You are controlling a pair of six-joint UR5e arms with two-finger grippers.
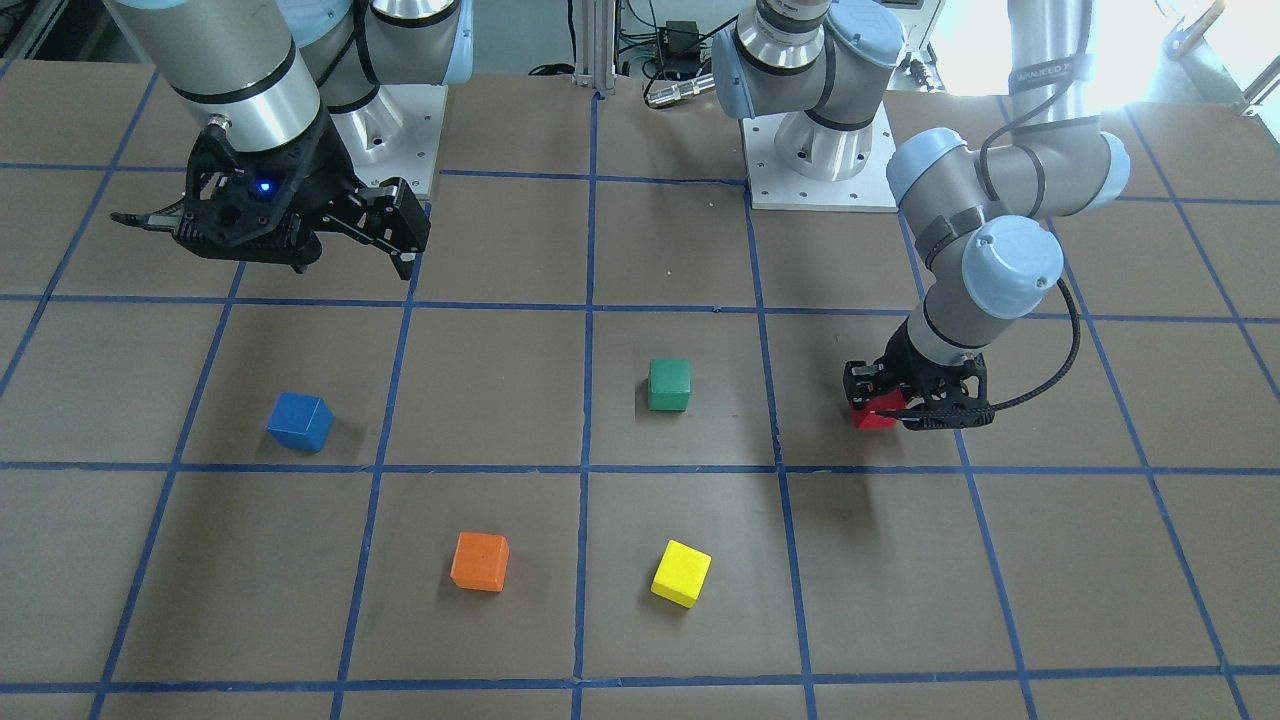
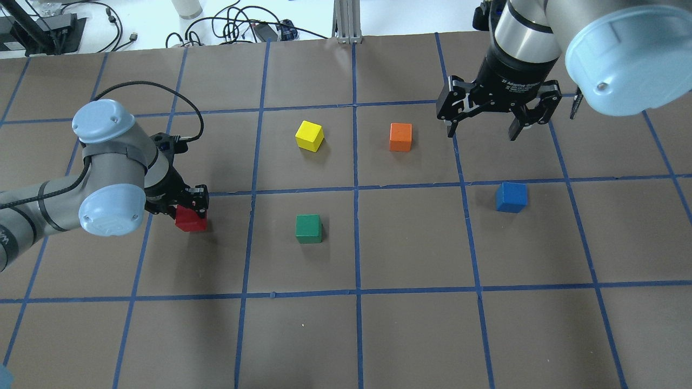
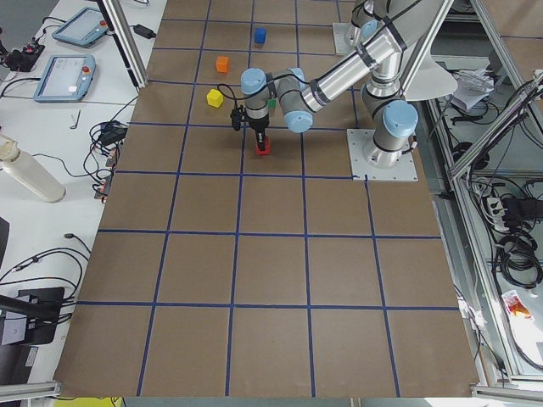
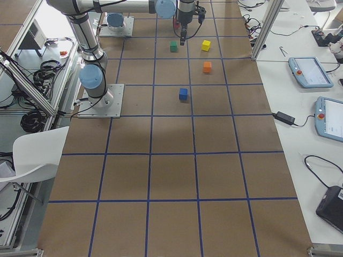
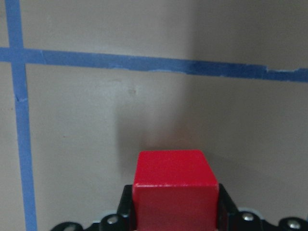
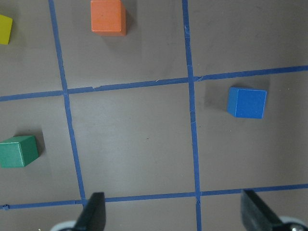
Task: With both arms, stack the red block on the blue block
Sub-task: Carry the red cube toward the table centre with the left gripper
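Standing by the operators' edge of the bench (image 2: 411, 335), I see the left gripper (image 1: 895, 400) pressed together on the red block (image 1: 870, 417), its black fingers (image 5: 225, 208) flat against two opposite faces. The cube sits low, about midway between the robot's edge and the operators' edge. From here I cannot tell whether it rests on the bench or is a hair off it.

The right gripper (image 2: 483, 132) hangs high with its jaws spread wide and nothing between them. It hovers beside the blue block (image 2: 511, 196), toward the middle of the bench.

What matters for the coming move is that the blue block lies well apart from the held cube, straight along the bench toward the right arm's end. The green block (image 2: 308, 228) stands almost on that line between them. Being a cube, the red block has no long axis to align, only faces to square up. The right arm is plainly the nearer one to the blue block, so I judge that a hand-over, or a long reach across past the green block, is called for.

The orange block (image 2: 400, 136) and the yellow block (image 2: 309, 135) sit closer to the operators' edge, off that path.

No block carries any marking. There is white print on the right arm's wrist collar (image 2: 519, 82) and on a strap round the left arm (image 1: 1035, 72), both too small for me to read.
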